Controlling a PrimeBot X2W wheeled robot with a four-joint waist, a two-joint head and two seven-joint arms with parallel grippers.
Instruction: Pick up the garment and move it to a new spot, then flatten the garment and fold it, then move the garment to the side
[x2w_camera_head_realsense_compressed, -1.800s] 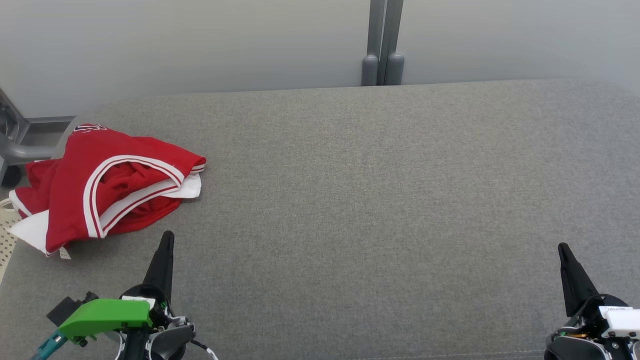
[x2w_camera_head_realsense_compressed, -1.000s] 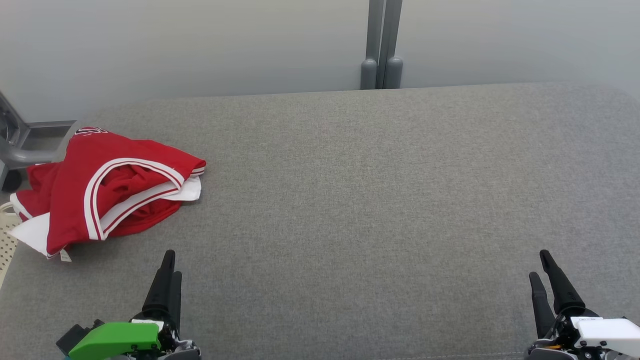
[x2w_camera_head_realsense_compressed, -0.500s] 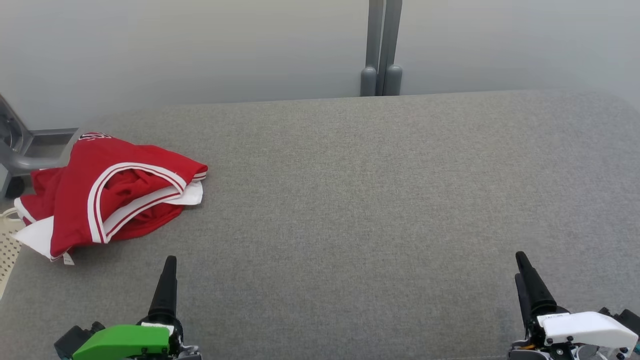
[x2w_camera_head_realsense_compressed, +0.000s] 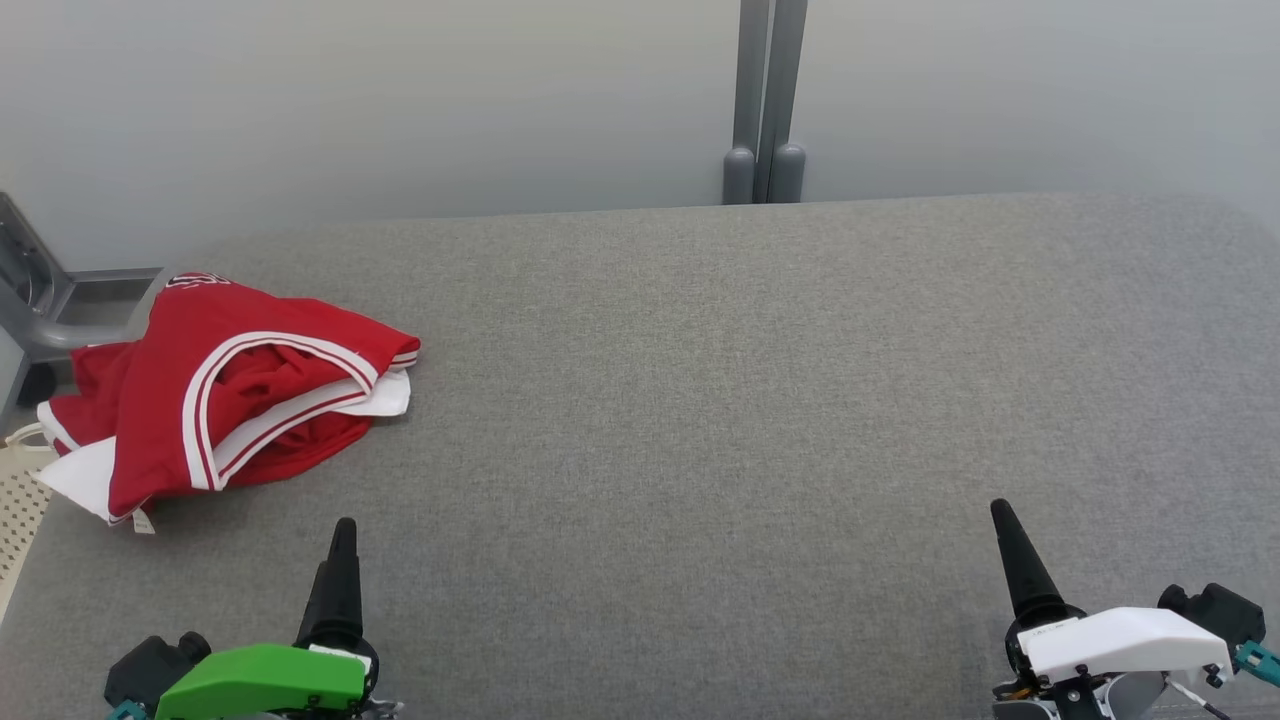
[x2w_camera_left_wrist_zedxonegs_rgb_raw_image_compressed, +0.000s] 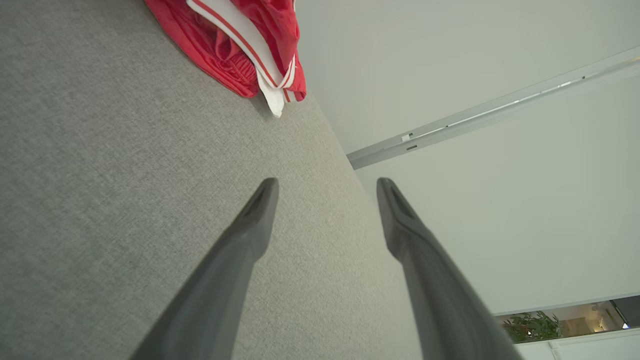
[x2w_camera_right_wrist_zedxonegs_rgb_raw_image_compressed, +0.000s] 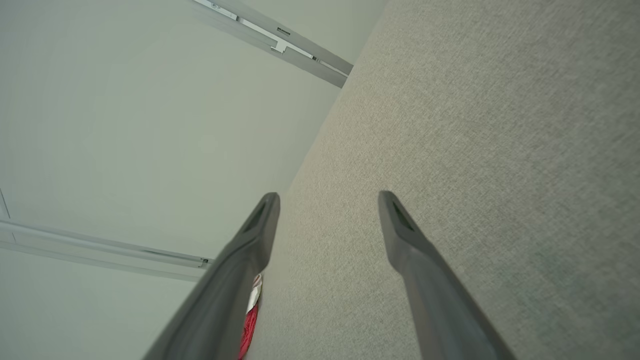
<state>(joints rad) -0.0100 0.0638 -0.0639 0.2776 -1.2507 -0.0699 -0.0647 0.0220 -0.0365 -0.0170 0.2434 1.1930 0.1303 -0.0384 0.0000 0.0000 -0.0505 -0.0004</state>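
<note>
Sitting bunched up at the left edge of the grey cushion (x2w_camera_head_realsense_compressed: 700, 400), the red garment (x2w_camera_head_realsense_compressed: 225, 385) has nothing touching it, with the left gripper (x2w_camera_left_wrist_zedxonegs_rgb_raw_image_compressed: 324, 186) and right gripper (x2w_camera_right_wrist_zedxonegs_rgb_raw_image_compressed: 327, 197) both spread and empty near the front edge, probably to leave the middle free for flattening.

grey fabric surface (x2w_camera_head_realsense_compressed: 700, 400) | pale wall panels (x2w_camera_head_realsense_compressed: 400, 100) | grey post (x2w_camera_head_realsense_compressed: 765, 100) behind far edge | metal frame (x2w_camera_head_realsense_compressed: 100, 283) far left
</note>
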